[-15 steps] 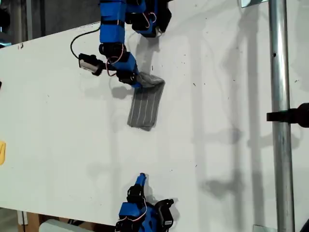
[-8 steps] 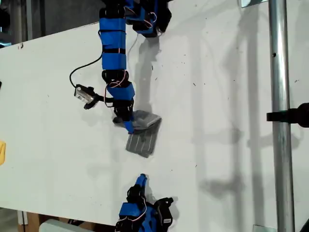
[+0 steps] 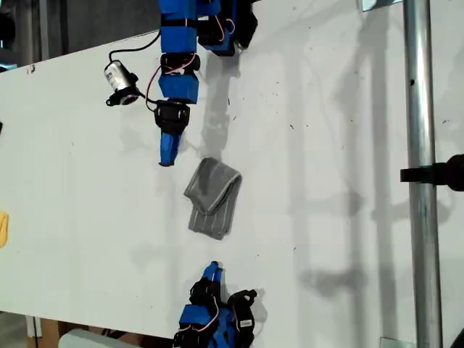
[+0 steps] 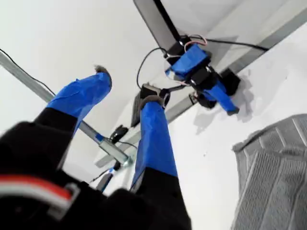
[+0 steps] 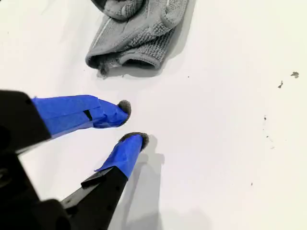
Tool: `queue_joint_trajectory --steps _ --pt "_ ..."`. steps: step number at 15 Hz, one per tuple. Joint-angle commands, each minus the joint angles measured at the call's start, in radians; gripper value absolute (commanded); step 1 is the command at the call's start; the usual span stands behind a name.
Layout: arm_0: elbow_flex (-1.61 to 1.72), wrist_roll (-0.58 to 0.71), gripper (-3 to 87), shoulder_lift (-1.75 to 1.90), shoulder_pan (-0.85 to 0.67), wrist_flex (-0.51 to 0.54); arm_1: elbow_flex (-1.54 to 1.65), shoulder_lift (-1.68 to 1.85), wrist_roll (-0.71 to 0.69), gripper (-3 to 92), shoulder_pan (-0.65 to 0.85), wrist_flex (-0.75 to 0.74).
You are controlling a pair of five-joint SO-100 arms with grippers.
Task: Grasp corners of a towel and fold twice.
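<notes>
Grey ribbed towel [image 3: 211, 197] lies folded, rumpled, on white table [image 3: 326, 181].

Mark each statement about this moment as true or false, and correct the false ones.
1. The towel lies folded on the table. True.
2. My first hand grips the towel. False: its jaws are open and apart from the towel.
3. My second hand holds nothing. True.
4. The towel is plain red. False: it is grey with thin white stripes.
5. The towel hangs over the metal pole. False: it lies apart from the pole.
</notes>
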Motion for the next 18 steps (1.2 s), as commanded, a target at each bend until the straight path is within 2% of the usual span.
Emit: queue_joint_trajectory --steps 1,4,5,6,7,9,10,11,12,14,15,16,17,18 --pt "0.006 -0.003 8.6 0.005 -0.021 0.002 -0.046 0.031 -0.002 18.4 0.003 0.072" --pt "0.006 -0.002 8.6 0.005 -0.021 0.003 -0.018 0.071 0.002 15.8 -0.014 0.181" --pt "0.006 -0.008 8.6 0.005 -0.014 0.003 -0.014 0.120 0.005 12.1 -0.023 0.302" --pt "0.006 -0.017 8.6 0.005 -0.011 0.003 -0.002 0.195 0.015 -0.2 -0.031 0.466" --pt "0.006 0.057 8.6 0.005 -0.011 0.003 0.028 0.290 0.044 -0.3 -0.034 0.643" --pt "0.006 -0.032 8.6 0.005 -0.012 0.003 0.118 0.557 0.089 -0.3 -0.043 0.971" --pt "0.006 0.094 8.6 0.005 -0.017 0.003 0.163 0.718 0.095 -0.3 -0.043 1.132" --pt "0.006 0.308 8.7 0.005 -0.017 0.003 0.221 0.914 0.112 -0.3 -0.040 1.290" --pt "0.006 0.364 7.9 0.003 0.009 0.005 0.255 1.005 0.149 -0.3 -0.037 1.424" --pt "0.011 0.589 7.3 0.003 0.012 -0.006 0.322 0.996 0.225 -0.3 -0.060 1.477" --pt "0.011 0.597 7.2 0.003 0.012 -0.008 0.353 0.996 0.397 2.4 -0.069 1.569" --pt "0.011 0.595 7.2 0.003 0.012 -0.008 0.371 0.999 0.482 8.2 -0.081 1.618" --pt "0.011 0.595 7.2 0.003 0.012 -0.008 0.367 0.999 0.459 10.9 -0.094 1.620" --pt "0.011 0.595 7.2 0.003 0.011 -0.008 0.365 0.997 0.483 11.0 -0.032 1.615"
